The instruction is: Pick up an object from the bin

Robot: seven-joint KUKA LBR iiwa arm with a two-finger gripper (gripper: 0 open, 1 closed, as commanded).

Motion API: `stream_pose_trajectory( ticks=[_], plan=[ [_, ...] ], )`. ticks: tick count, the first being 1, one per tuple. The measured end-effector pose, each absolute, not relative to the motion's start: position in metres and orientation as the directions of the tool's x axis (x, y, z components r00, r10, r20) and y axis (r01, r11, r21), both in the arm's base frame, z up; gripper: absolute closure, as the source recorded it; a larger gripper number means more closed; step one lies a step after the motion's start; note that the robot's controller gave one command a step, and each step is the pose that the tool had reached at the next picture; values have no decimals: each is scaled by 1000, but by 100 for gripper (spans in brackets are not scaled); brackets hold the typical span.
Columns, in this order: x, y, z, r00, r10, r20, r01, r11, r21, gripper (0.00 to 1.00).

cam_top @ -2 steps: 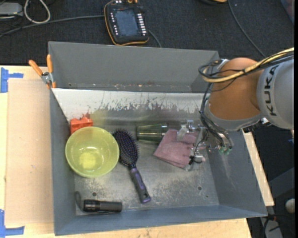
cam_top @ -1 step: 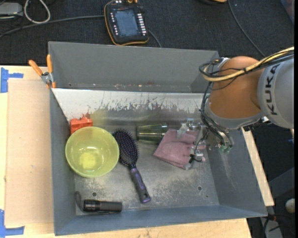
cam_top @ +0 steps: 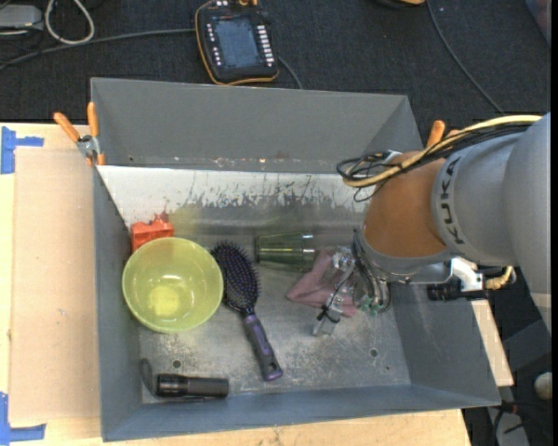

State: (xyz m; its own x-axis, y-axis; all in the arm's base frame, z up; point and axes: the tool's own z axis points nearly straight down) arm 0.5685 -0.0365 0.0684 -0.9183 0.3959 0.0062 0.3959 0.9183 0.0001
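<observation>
apparently the reach-in step was in hand, with nothing yet lifted. the gripper [cam_top: 327, 316] was low in the right part of the bin [cam_top: 260, 147], its tip on or just above the floor at the near edge of a crumpled pink cloth [cam_top: 307, 288]. whether the jaws were released or clenched could not be told, because the wrist and its cables crowded over them, and nothing could be seen held.

the cloth lay right of centre, just beside a dark green tumbler [cam_top: 284, 249] lying on its side toward the back wall. by my judgement the cloth was the likeliest pick. the next move would call for settling onto its folds, pinching the fabric, then rising clear of the tumbler.

well apart to the left lay a purple hairbrush [cam_top: 242, 291], a yellow-green bowl [cam_top: 172, 286], an orange block [cam_top: 152, 231] behind the bowl, and a black torch [cam_top: 186, 386] near the front wall.

the cloth's right part was hidden under the wrist, and whether the tip touched the cloth was too fine to make out.
</observation>
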Motion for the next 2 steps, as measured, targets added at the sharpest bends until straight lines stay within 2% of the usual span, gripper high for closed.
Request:
stream_pose_trajectory(
  ticks=[1, 2],
  plan=[
    [573, -42, 70, -976, 219, 1, 219, 976, 0, 0],
    [572, -40, 69, -959, 282, 2, 282, 959, 1, 0]
  ],
)
